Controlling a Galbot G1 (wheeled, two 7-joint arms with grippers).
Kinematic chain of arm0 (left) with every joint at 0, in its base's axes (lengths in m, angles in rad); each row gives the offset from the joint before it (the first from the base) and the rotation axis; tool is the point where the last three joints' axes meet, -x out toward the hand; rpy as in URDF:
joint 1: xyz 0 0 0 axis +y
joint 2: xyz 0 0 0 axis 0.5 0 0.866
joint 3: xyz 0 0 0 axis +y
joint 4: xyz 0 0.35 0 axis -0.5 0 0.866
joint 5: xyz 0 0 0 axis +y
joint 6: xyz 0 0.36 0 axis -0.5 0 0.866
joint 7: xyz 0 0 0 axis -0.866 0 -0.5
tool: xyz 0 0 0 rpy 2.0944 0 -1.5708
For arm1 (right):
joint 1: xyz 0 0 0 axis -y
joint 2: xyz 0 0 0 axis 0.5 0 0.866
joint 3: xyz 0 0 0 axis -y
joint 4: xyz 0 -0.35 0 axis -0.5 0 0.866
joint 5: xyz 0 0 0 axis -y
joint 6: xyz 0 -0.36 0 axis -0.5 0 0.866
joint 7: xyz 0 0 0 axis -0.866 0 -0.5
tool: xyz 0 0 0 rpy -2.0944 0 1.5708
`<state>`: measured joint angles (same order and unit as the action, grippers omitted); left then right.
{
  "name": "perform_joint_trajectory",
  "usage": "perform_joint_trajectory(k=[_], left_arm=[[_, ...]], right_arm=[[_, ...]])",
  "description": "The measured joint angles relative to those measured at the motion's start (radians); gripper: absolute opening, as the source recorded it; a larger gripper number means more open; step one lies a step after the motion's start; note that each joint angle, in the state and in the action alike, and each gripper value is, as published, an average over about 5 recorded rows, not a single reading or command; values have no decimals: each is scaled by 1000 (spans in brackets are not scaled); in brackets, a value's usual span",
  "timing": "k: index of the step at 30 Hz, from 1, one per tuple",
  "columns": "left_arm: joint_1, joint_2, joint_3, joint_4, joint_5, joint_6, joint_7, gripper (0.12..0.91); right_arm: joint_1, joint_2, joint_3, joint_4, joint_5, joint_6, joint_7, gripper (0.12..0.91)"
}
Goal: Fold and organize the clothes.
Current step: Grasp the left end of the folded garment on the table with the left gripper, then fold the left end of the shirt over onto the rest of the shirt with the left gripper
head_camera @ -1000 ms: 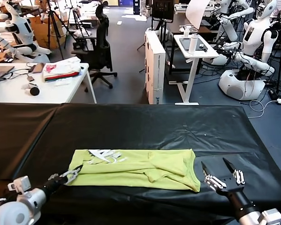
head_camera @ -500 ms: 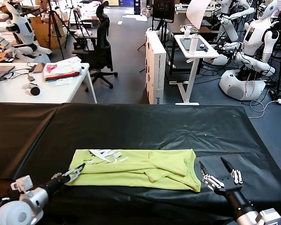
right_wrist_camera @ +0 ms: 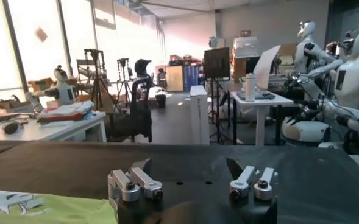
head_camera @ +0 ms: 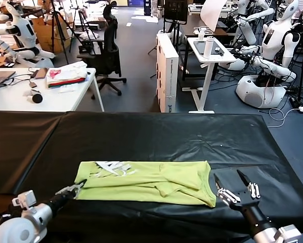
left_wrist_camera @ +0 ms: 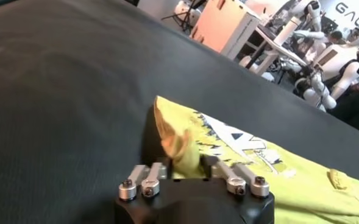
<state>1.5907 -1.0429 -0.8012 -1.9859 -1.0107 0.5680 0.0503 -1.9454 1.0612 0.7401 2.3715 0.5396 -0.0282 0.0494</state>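
At T-shirt (head_camera: 151, 180) corner — left end effector (head_camera: 76, 189) pinching (right end effector (head_camera: 232, 183) spread).

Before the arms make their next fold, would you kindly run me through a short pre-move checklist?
1. Left gripper shut on the T-shirt corner: ok, fabric bunches between its fingers.
2. Right gripper has hold of the shirt: not ok, it is open beside the collar end.
3. Shirt lies wholly on the black table: ok.
4. Table beyond the shirt is free for folding: ok.
5. Shirt lies smooth: not ok, wrinkles show near the sleeve.
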Motion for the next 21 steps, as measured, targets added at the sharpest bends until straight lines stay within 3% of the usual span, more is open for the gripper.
perform_joint_trajectory(k=[7, 15, 18, 21], left_arm=[[12, 1, -36, -30, 116, -67, -5, 180], [48, 40, -152, -28, 239, -134, -14, 180], [68, 37, -180, -49, 242, -133, -27, 180], [90, 16, -179, -92, 212, -100, -33, 180]], right_arm=[[24, 11, -21, -19, -13, 0, 6, 907], [58, 9, -46, -35, -17, -6, 17, 907], [66, 11, -54, -37, -20, -7, 19, 907], [68, 16, -58, -37, -25, -8, 19, 907]])
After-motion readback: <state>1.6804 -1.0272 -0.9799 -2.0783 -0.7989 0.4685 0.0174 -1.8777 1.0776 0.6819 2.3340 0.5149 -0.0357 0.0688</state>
